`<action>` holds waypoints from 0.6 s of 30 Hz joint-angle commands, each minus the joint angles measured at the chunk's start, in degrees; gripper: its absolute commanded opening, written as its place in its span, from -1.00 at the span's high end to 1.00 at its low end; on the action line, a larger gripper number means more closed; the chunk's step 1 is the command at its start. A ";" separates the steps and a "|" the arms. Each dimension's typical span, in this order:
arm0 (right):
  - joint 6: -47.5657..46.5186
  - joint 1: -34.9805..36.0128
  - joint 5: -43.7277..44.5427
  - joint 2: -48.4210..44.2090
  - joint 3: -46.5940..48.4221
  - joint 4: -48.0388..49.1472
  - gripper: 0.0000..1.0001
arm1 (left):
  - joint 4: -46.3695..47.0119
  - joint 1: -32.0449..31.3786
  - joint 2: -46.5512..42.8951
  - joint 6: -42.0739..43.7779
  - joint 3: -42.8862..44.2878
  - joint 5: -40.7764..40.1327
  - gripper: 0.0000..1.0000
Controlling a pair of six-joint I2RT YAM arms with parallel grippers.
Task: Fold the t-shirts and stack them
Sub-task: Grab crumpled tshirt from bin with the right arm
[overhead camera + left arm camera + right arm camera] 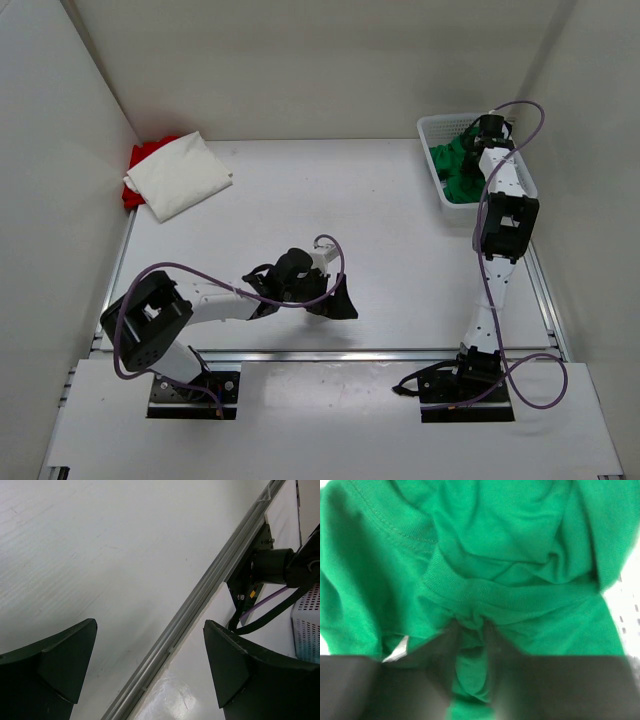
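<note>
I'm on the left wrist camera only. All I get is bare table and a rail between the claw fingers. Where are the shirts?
Observer: The white t-shirt lies folded at the far left corner, on top of the red t-shirt.
Operator: And the green one?
Observer: The green t-shirt is crumpled in the white basket at the far right.
Operator: What's the right arm doing?
Observer: The right claw is down in that basket with a fold of green cloth between its fingers. I cannot tell whether it is pinched.
</note>
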 commanded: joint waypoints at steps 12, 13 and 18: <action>3.98 -1.63 -12.21 -21.73 9.39 -5.32 1.00 | 0.06 2.38 0.44 -2.25 1.89 3.64 -0.98; 3.98 -1.19 -14.57 -23.68 9.48 -5.85 1.00 | -0.64 3.42 0.36 -2.52 2.33 4.43 -0.97; 4.77 5.29 -23.45 -41.67 6.86 -3.14 0.99 | -0.39 9.13 -4.02 -6.02 1.99 9.00 -0.97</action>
